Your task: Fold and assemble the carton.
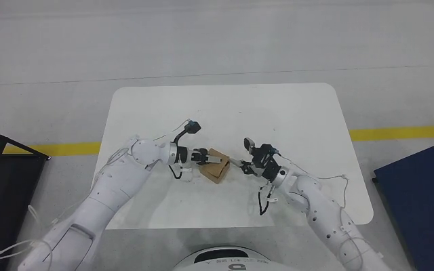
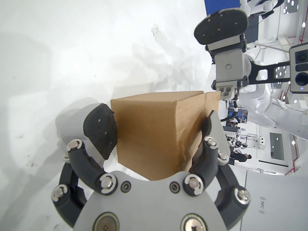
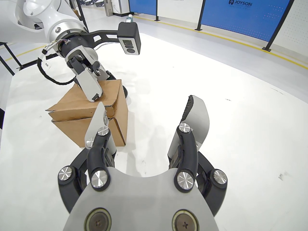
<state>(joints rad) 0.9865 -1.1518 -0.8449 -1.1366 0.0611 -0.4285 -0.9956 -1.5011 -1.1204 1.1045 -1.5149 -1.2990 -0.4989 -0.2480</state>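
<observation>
Top view: the carton lies on the white tabletop, between the left gripper and the right gripper. Left wrist view: the left gripper's fingers clamp opposite carton walls. Right wrist view: the right gripper's fingers are spread wide, with one just beside the partly folded end flaps. The carton interior is hidden.

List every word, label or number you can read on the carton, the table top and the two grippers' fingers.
Carton: none; the faces that show are plain brown card.
Table: none; only faint scuff marks.
Left gripper: none on its fingers.
Right gripper: none on its fingers.
</observation>
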